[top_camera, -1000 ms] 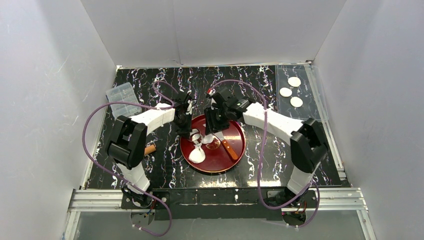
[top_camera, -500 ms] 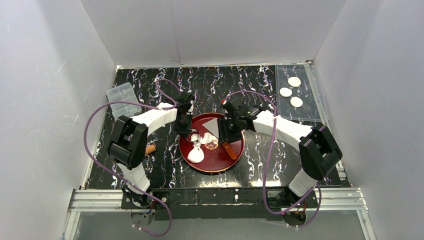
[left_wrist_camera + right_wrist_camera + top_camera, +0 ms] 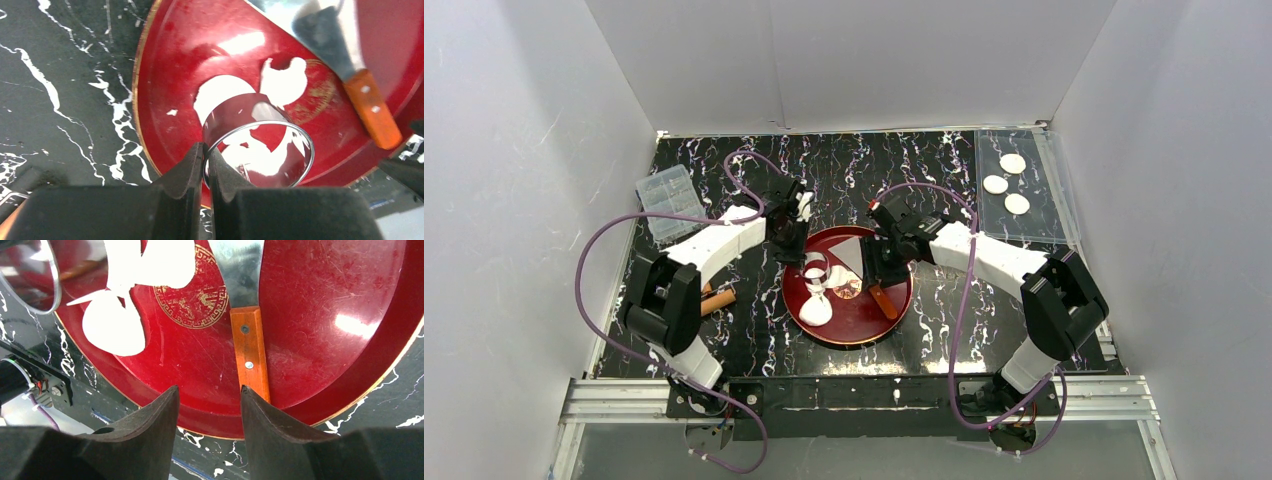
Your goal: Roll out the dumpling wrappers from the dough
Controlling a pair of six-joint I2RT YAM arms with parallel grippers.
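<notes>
**Ring pinched in my left hand, right hand open over the scraper**

Nearest me, at the lower middle of the top view, the red tray [image 3: 894, 320] sits on the dark marbled table [image 3: 944, 165]. The dough [image 3: 816, 310] lies in its lower left part as ragged white scraps: a rounded lump with thinner torn pieces just above it.

My right gripper [image 3: 209, 390] hangs over the tray with its fingers apart and nothing between them. The end of the scraper's orange handle [image 3: 251, 352] lies just beside one fingertip; I cannot tell if they touch. The scraper blade [image 3: 239, 265] points toward the top of the wrist frame.

My left gripper [image 3: 206, 150] is clamped on the wall of the metal ring [image 3: 235, 112], holding it above the scraps.

A brown rolling pin [image 3: 714, 299] lies left of the tray, by my left arm. Farther off, a clear plastic box [image 3: 669, 200] sits at upper left. At upper right, three dumpling wrappers [image 3: 995, 184] lie apart on a clear sheet [image 3: 1034, 232].
</notes>
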